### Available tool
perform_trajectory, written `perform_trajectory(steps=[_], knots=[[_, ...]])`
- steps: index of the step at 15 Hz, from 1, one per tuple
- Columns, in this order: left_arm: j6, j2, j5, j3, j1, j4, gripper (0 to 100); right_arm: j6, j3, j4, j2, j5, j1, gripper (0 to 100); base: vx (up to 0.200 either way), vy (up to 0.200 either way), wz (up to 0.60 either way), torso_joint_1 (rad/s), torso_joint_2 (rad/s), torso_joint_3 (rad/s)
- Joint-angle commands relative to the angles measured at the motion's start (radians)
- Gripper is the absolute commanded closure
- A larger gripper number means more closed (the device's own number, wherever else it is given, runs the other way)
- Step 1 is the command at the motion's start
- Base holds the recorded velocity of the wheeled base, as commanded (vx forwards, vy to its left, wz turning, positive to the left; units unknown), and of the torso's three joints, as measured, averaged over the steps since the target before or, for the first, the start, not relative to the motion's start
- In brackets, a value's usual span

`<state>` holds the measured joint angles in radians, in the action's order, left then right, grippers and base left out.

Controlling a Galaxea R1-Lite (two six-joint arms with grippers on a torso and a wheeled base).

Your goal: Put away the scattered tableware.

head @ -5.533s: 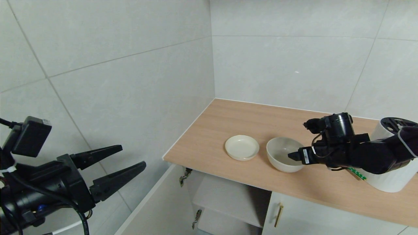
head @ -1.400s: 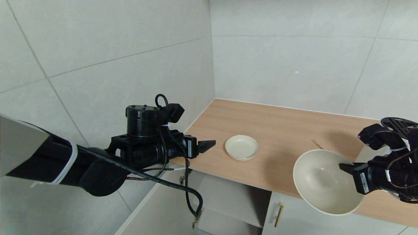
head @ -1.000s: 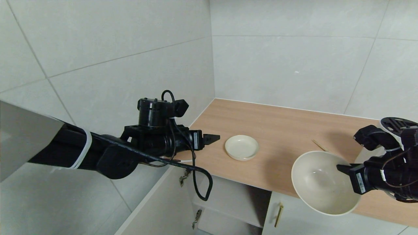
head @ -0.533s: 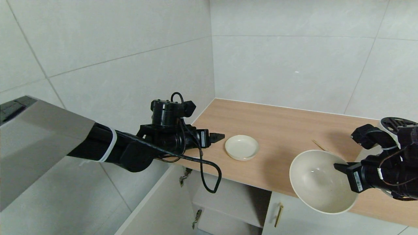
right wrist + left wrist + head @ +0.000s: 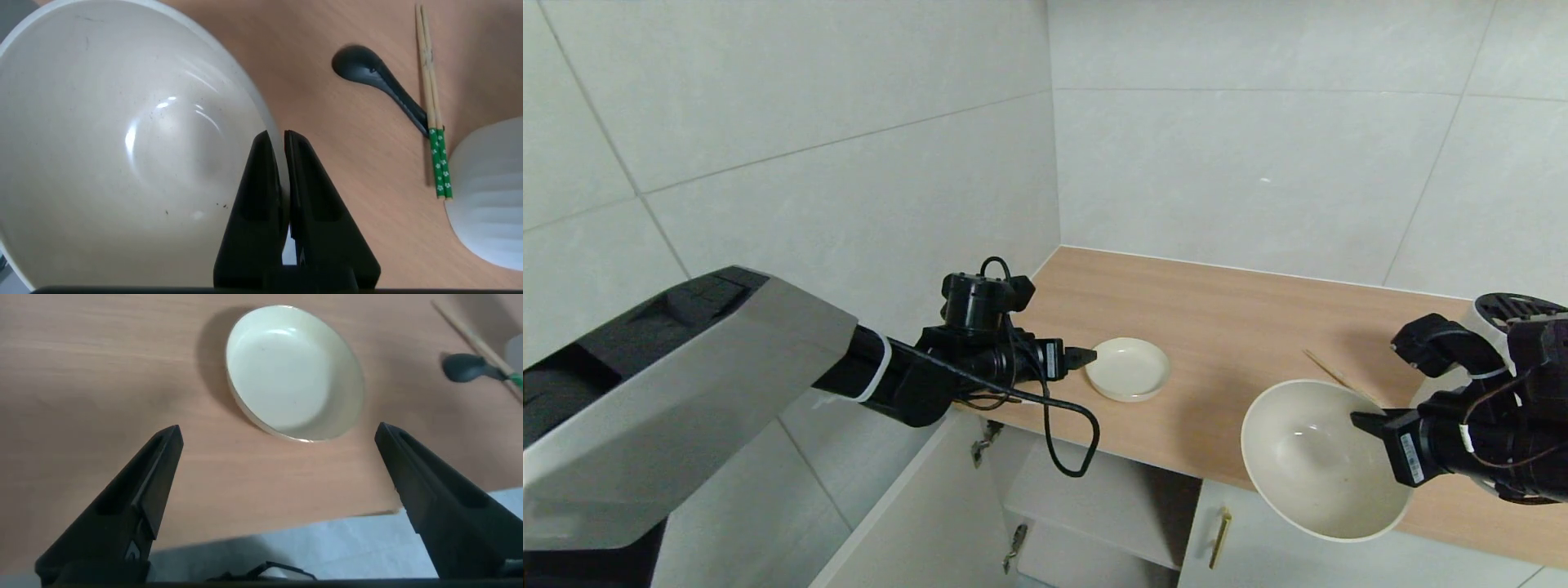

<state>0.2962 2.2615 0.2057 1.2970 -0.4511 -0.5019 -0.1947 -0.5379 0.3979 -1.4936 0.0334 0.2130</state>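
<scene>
Pale wood makes up the table (image 5: pixel 1225 310), which runs into a tiled corner and has broad bare room behind the tableware, right up to the wall. A small cream dish (image 5: pixel 1128 368) sits flat near the table's front edge. The left jaws stand wide apart, still well above the table and short of the dish, not touching it. The right jaws are clamped on the rim of a cream bowl (image 5: pixel 1319 457), one jaw inside and one outside, holding it tilted in the air over the front edge. Below, an open cupboard shows a shelf (image 5: pixel 1094 490) beside a closed door (image 5: pixel 1258 547). Chopsticks (image 5: pixel 431 90) with a green patterned band lie beside a black spoon (image 5: pixel 380 75), close to a white ribbed container (image 5: pixel 490 204). Each wrist carries a white label (image 5: pixel 1409 459), its print too small to read.
</scene>
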Motion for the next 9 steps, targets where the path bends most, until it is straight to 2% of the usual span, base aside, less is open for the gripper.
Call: perform_trajectory(steps=[1, 6, 9], knots=[[0.000, 0.055, 0.000, 0.038, 0.000, 0.000, 0, 0.000, 0.003, -0.001, -0.002, 0.000, 0.009, 100, 0.000, 0.000, 0.00, 0.000, 0.00, 0.000], [0.000, 0.059, -0.002, 0.054, 0.000, 0.002, 0, 0.000, 0.003, -0.001, 0.000, 0.000, 0.009, 100, 0.000, 0.000, 0.00, 0.000, 0.00, 0.000], [0.000, 0.093, -0.006, 0.114, -0.008, 0.010, 0, 0.000, 0.003, 0.001, 0.001, 0.000, 0.009, 100, 0.000, 0.000, 0.00, 0.000, 0.00, 0.000]])
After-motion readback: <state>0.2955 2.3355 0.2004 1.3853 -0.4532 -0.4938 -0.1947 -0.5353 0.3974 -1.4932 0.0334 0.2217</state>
